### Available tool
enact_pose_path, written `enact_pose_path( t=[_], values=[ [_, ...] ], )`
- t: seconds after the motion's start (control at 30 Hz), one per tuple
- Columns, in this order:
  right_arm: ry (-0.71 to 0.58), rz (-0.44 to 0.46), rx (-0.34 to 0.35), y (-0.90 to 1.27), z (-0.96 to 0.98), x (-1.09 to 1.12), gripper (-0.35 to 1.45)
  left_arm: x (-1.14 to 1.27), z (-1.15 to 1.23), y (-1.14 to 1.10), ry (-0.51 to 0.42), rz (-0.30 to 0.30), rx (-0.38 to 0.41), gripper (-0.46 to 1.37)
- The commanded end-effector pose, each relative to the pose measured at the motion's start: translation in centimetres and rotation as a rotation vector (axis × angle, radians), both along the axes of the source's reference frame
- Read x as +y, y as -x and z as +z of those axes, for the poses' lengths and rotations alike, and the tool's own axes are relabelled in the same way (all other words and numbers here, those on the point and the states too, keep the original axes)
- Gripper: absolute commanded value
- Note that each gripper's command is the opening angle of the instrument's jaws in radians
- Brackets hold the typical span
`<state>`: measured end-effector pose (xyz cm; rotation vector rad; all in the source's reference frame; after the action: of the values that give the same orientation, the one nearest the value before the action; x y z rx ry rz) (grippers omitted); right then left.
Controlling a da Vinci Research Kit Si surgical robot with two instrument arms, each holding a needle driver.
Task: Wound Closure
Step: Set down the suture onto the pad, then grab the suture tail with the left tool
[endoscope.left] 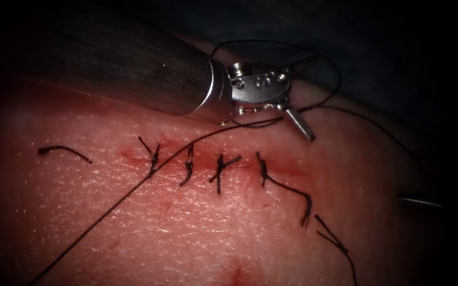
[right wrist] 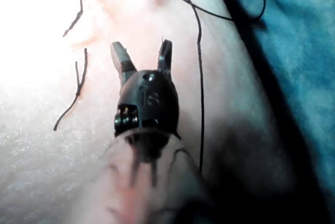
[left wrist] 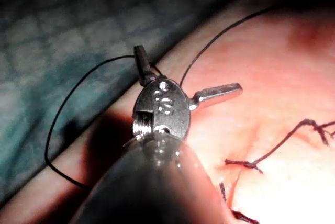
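Observation:
The tissue (endoscope.left: 197, 233) has a cut (endoscope.left: 287, 170) running left to right, closed by several dark knotted stitches (endoscope.left: 220, 170). My left tool (endoscope.left: 309, 98) hovers over the far side of the cut, at its right end. Its jaws stand wide open (left wrist: 188, 68) and hold nothing. A long thread (endoscope.left: 133, 188) runs from the near left up to this tool, passes by the base of its jaws and loops around it (endoscope.left: 339, 79). My right tool (right wrist: 142, 56) is open and holds nothing. A thin metal sliver (endoscope.left: 419, 201) lies at the far right; needle or tool tip, I cannot tell.
A cut piece of thread (endoscope.left: 64, 151) lies on the tissue at the left, another (endoscope.left: 335, 242) at the near right. A long frayed tail (endoscope.left: 295, 191) hangs from the rightmost stitch. Blue-green cloth (left wrist: 57, 51) lies beyond the tissue's far edge.

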<state>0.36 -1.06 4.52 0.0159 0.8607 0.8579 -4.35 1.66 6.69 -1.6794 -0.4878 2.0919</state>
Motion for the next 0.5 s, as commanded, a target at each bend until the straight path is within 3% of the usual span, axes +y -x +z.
enact_pose_path(
  t=[0.03, 0.2, 0.27, 0.4, 0.5],
  values=[
    [-0.011, -0.012, 0.025, -0.02, 0.01, 0.02, 1.16, 0.02, -0.04, -0.03, -0.004, -0.017, 0.009, 1.28],
    [0.053, -0.159, 0.025, -0.15, 0.04, 0.14, 1.23, 0.11, -0.38, -0.35, -0.028, -0.073, 0.034, 1.04],
    [0.134, -0.238, -0.023, -0.20, 0.04, 0.18, 1.21, 0.09, -0.49, -0.48, -0.035, -0.091, 0.044, 0.99],
    [0.140, -0.261, -0.020, -0.23, 0.06, 0.31, 1.08, 0.00, -0.59, -0.63, -0.038, -0.099, 0.048, 0.90],
    [0.136, -0.295, 0.035, -0.22, 0.09, 0.51, 0.88, -0.10, -0.67, -0.74, -0.016, -0.088, 0.072, 0.90]
  ],
)
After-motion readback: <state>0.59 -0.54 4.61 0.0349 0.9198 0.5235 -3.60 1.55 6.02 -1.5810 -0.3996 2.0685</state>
